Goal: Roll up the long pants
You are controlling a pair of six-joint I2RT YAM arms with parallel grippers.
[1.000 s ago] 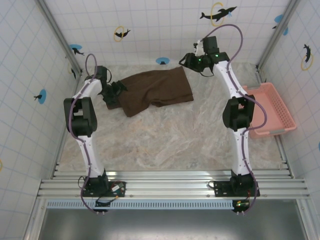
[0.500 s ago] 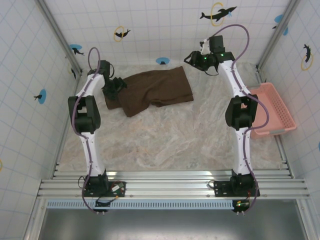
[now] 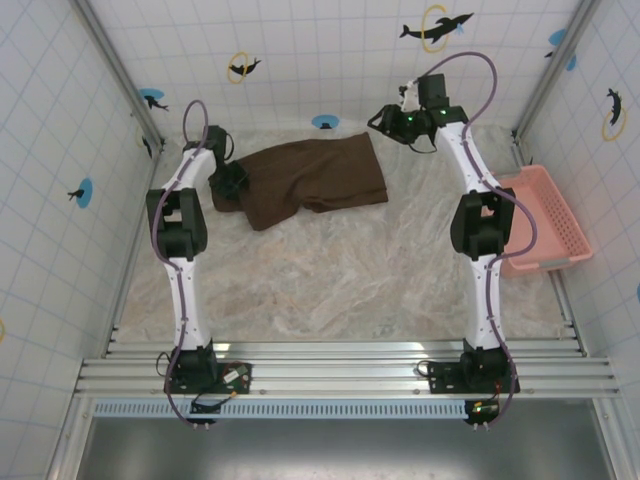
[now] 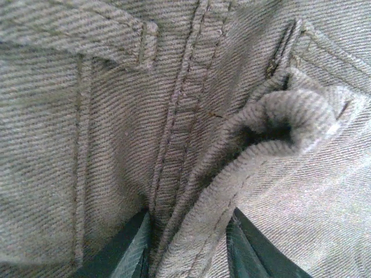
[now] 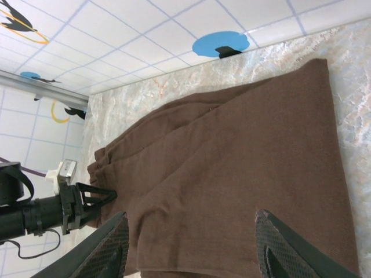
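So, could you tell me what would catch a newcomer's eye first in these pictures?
The long pants, a dark brown folded heap at the far middle of the marbled table, stand out first. The left fingers are closing on a ridge of fabric at their left edge, while the right fingers hang open by their right end. A pink basket sits at the table's right edge.

A pink basket (image 3: pixel 548 215) rests at the right edge of the marble-patterned desk (image 3: pixel 340 270). The white tiled walls (image 3: pixel 330 40) carry dolphin stickers (image 3: pixel 437 27) and blue discs (image 3: pixel 325 122).
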